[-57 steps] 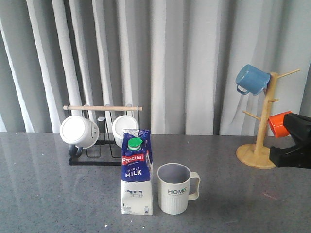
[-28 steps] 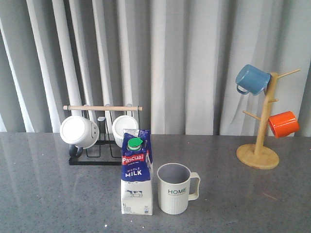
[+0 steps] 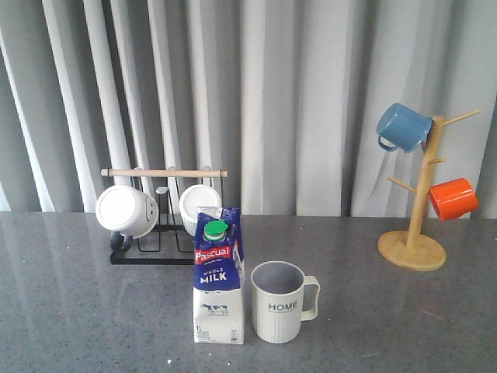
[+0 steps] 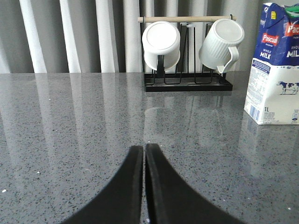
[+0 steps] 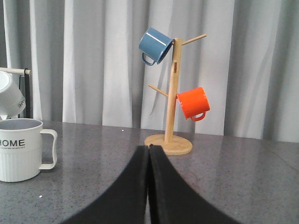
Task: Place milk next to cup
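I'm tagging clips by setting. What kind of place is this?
Probably a staged kitchen-counter mock-up: a grey speckled countertop, a wooden mug tree, a black mug rack, and a plain curtain as backdrop.

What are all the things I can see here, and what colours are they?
milk carton: one, blue and white with a green cap, standing upright on the table, just left of the HOME mug.
HOME mug: one, pale grey-white, at the front middle, handle to the right.
white mugs: two, hanging on the black rack.
black rack: one, with a wooden bar on top, behind the carton.
wooden mug tree: one, far right.
blue mug: one, high on the tree.
orange mug: one, lower on the tree.
table: one, speckled grey.
curtain: grey-white, behind everything.
left gripper: black, shut.
right gripper: black, shut.
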Available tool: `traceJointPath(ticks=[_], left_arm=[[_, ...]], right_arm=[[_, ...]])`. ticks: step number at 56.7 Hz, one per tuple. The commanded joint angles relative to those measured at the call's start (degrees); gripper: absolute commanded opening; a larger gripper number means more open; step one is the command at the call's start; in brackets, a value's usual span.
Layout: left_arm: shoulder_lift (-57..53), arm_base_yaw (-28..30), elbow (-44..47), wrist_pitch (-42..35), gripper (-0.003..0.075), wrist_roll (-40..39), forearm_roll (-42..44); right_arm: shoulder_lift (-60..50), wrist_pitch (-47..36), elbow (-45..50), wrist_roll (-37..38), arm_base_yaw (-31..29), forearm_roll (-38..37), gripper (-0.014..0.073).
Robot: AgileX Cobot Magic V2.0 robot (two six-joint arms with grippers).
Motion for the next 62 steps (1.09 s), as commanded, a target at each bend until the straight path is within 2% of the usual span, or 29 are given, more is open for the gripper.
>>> traceJointPath(ticks=[1,9,62], left_arm=[[-0.7,0.1,-1.3,-3.8,-0.0006,-0.4,-0.4],[-0.7,0.1,-1.3,-3.8,-0.0006,-0.4,-0.4],[-0.7,0.1,-1.3,-3.8,-0.0006,-0.4,-0.4]], right_arm=[[-3.1,-4.7,2.0,3.8,-0.2,-0.7,-0.0008],[-3.4,-0.9,2.0,8.0,-0.2,-2.7,-0.0008],[-3.4,0.9,2.0,7.4,-0.1,-4.3,-0.0008]])
